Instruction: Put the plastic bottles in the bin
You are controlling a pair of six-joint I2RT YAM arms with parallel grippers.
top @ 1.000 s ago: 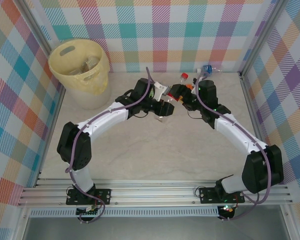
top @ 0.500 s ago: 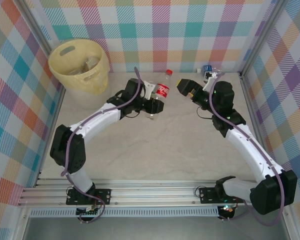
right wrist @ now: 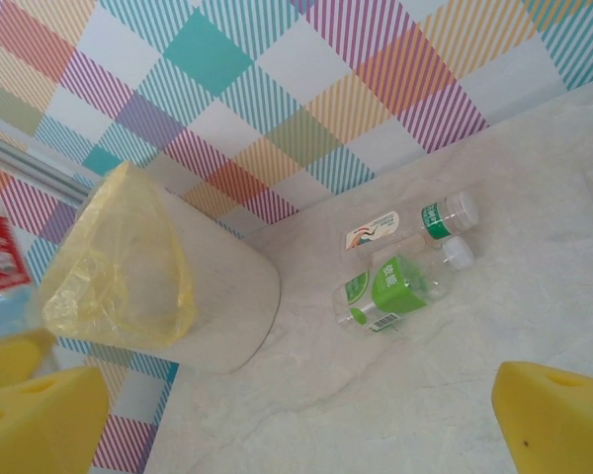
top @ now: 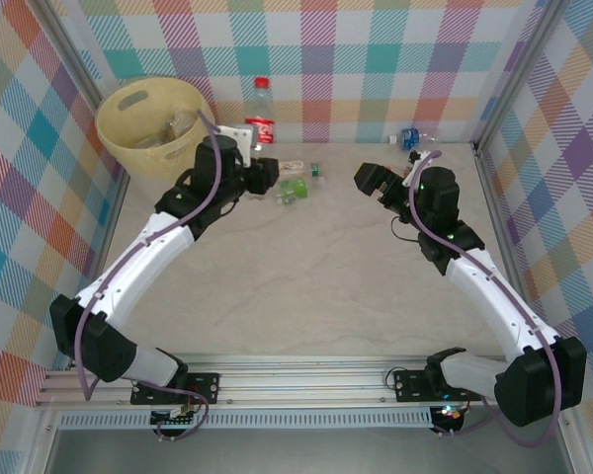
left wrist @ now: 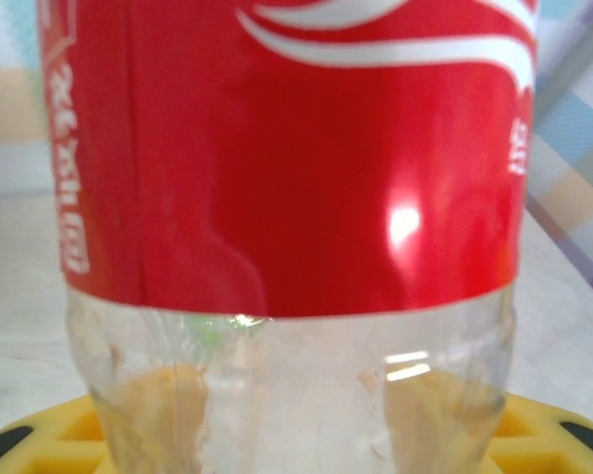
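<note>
Your left pincer (top: 258,143) grips the red-label bottle (top: 262,126) upright, raised just beside the bin (top: 178,174) (high enough, I judge, to clear its rim) | your right pincer (top: 374,179) gapes empty over the worktop (top: 306,286), facing the green-label bottles (top: 295,188), likely your next picks.

Pale marbled tabletop (top: 306,286), bore yellow bin (top: 185,178) upright at far left, green-labelled bottle (top: 293,191) lying just beside white-labelled bottle (top: 298,167) mid-back, blue-labelled bottle (top: 408,137) far right.

Left fingers (left wrist: 551,440) have lifted the red-label bottle (top: 262,117), seemingly beside the bin (top: 178,168).
</note>
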